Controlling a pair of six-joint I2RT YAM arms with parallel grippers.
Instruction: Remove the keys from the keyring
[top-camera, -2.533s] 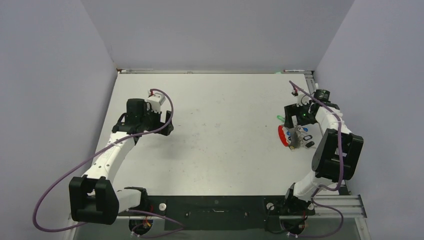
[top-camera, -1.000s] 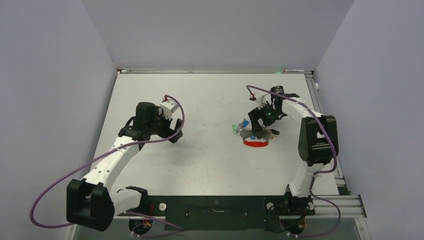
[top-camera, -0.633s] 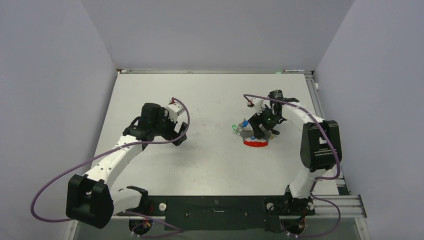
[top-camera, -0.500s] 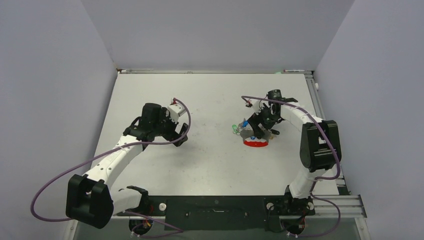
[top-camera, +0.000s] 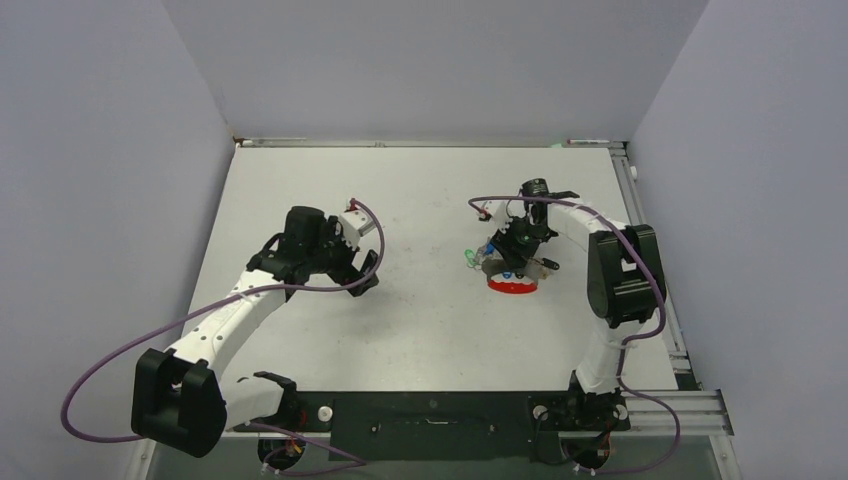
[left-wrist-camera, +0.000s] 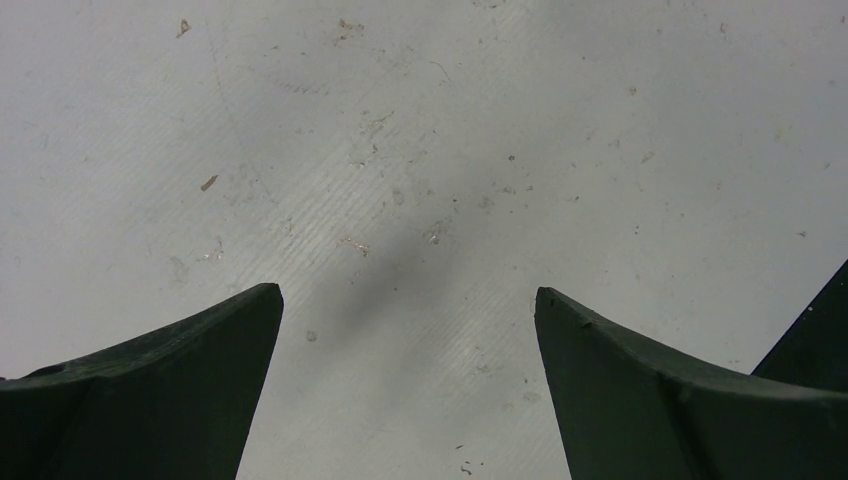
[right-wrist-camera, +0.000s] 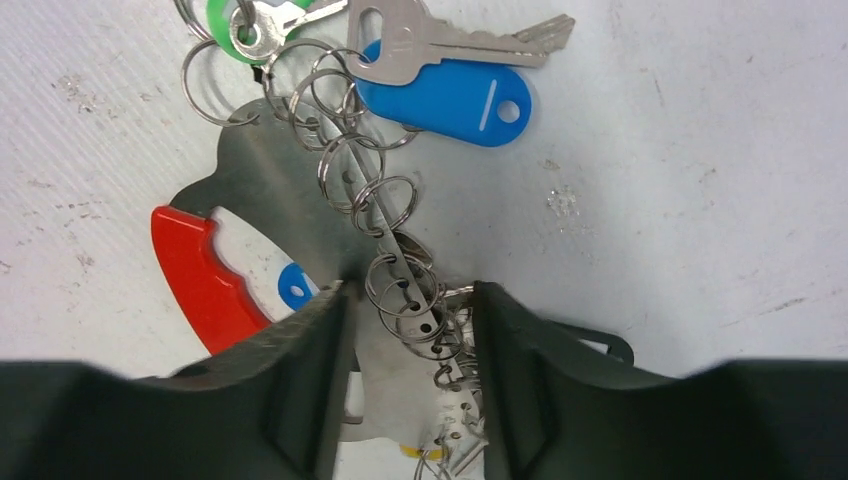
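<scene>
While the keys (right-wrist-camera: 440, 95) all look attached to the keyring (right-wrist-camera: 262, 185) toward the table's (top-camera: 430, 330) right edge, right gripper (right-wrist-camera: 408, 295) straddles it, pinch uncertain, and left gripper (left-wrist-camera: 405, 300) gapes empty.

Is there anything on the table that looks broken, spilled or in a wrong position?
Nothing stands out. The keyring lies on the table, and the keys I can see sit on their small rings beside it. Only small specks and scuffs mark the table surface.
</scene>
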